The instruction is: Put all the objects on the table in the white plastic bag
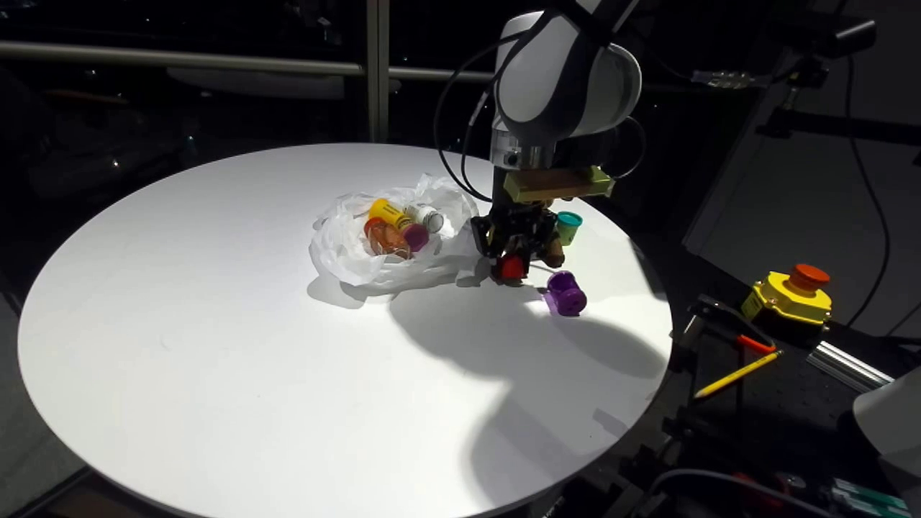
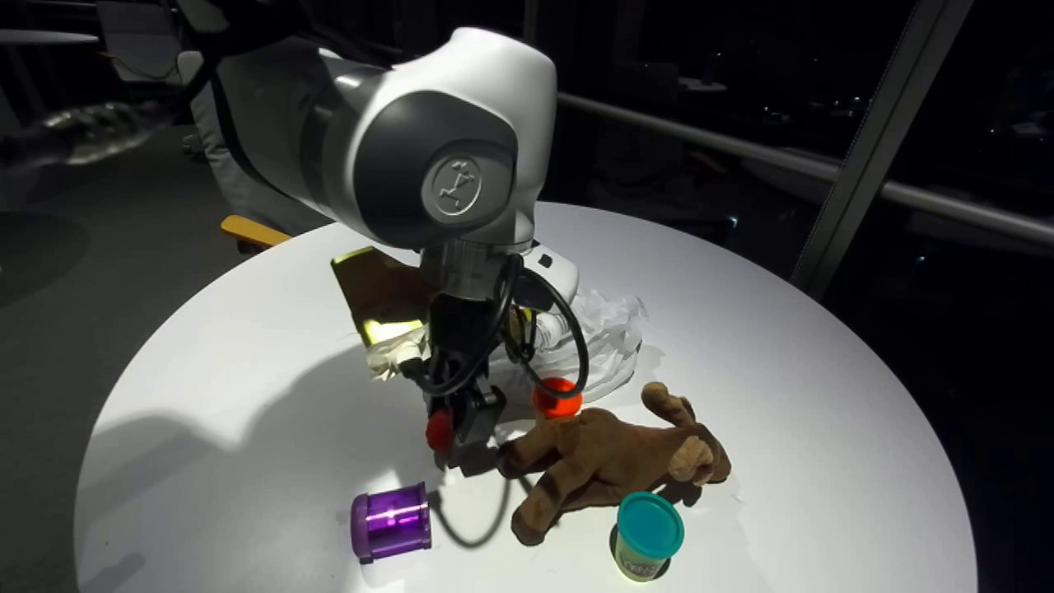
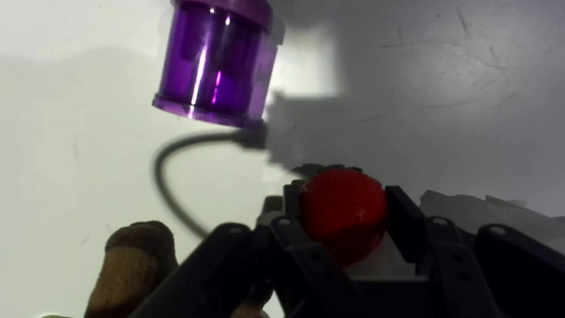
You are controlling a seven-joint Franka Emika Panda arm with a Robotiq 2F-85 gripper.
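Note:
My gripper (image 3: 342, 201) is low over the round white table (image 1: 216, 374), its pads pressing both sides of a rounded red toy (image 3: 340, 207). Just beyond the toy lies a purple translucent jar (image 3: 216, 66) on its side. A brown plush animal (image 2: 617, 457) sprawls beside the gripper; a teal-lidded tub (image 2: 649, 531) stands near it, and an orange-lidded one (image 2: 557, 399) shows behind it. The white plastic bag (image 1: 345, 255) spreads open beside the gripper, holding a yellow tub (image 1: 387, 211), an orange piece (image 1: 386, 241) and a whitish jar (image 1: 424, 217). The arm partly hides the bag in an exterior view.
Black cables (image 2: 583, 346) loop around the wrist, and a yellow-edged block (image 1: 557, 184) is fixed to it. Off the table's edge, a side stand carries a red-topped yellow button box (image 1: 790, 295) and a pencil (image 1: 737, 374).

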